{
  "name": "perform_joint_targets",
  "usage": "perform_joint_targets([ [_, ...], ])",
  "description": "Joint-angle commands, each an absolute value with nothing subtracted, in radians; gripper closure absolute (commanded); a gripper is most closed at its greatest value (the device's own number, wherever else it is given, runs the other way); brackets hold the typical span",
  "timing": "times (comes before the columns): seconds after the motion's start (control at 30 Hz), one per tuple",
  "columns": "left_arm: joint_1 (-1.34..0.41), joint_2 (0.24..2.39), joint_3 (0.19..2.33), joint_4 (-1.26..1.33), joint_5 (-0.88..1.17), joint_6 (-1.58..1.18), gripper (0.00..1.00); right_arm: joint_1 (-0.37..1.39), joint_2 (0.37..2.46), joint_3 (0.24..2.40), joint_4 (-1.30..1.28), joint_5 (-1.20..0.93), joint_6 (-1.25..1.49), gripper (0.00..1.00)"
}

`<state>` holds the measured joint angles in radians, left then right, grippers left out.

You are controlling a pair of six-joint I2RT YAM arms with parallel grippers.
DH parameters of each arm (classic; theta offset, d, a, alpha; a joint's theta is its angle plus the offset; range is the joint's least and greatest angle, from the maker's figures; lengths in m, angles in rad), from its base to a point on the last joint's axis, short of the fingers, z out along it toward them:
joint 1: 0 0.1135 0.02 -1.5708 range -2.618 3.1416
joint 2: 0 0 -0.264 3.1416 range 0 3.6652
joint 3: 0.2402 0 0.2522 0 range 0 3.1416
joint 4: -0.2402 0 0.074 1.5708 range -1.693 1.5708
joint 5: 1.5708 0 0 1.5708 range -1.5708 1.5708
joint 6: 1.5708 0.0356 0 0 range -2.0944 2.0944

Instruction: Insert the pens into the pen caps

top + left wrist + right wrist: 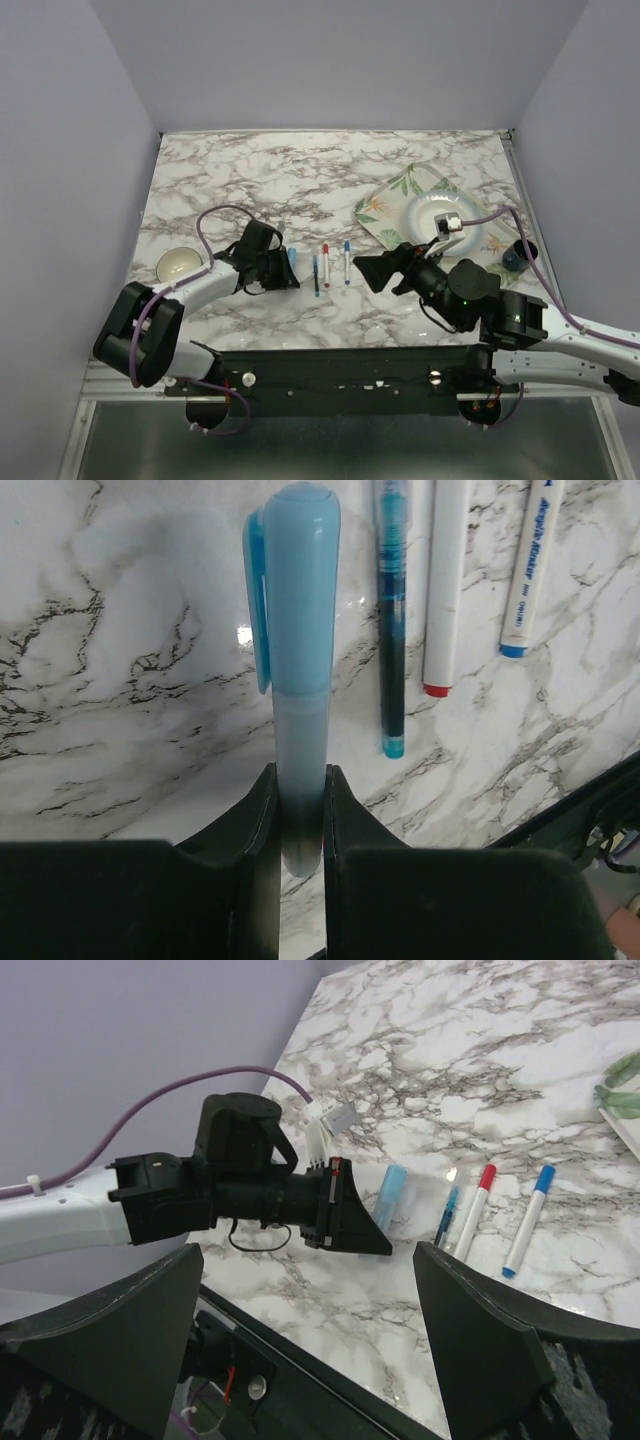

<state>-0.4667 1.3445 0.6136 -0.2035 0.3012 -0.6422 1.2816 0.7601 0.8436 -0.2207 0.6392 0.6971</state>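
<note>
Left gripper [300, 776] narrow, pinched on the very tail of the light-blue-capped pen [297, 610], which sticks straight out past the jaws, just left of the loose ones. Risk: a grip that far back leaves a long lever, so any side push on the cap end could swing the barrel or slide it out. Can't tell from the wrist view whether that cap is fully seated. Right gripper [372, 272] spread wide, holding nothing, near the row: teal pen [316, 275], red-tipped pen [326, 265], blue-tipped pen [347, 262], lying parallel, close but apart. Coming in that wide could clip a neighbour, and round barrels on slick stone would likely roll. Marble tabletop [250, 180] glossy; floral tray [385, 200] and dark cup [520, 255] off to the right; plain lilac-grey walls [330, 60] on three sides.
</note>
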Motion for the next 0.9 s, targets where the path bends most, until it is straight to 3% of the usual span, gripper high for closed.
perform_joint_targets([
  [0.0, -0.471, 1.41, 0.614, -0.14, 0.29, -0.675, 0.87, 1.282, 0.732, 0.816, -0.245, 0.693, 0.715, 0.07],
  [0.33, -0.471, 1.417, 0.676, -0.221, 0.281, -0.644, 0.48, 1.282, 0.739, 0.825, -0.253, 0.684, 0.721, 0.07],
  [0.5, -0.471, 1.307, 0.725, -0.299, 0.25, -0.644, 0.43, 1.282, 0.755, 0.851, -0.294, 0.683, 0.73, 0.07],
  [0.73, -0.471, 1.113, 0.913, -0.449, 0.225, -0.516, 0.01, 1.282, 0.759, 0.859, -0.376, 0.725, 0.761, 0.0],
  [0.87, -0.471, 0.993, 0.968, -0.416, 0.314, -0.422, 0.01, 1.282, 0.736, 0.867, -0.425, 0.768, 0.77, 0.0],
])
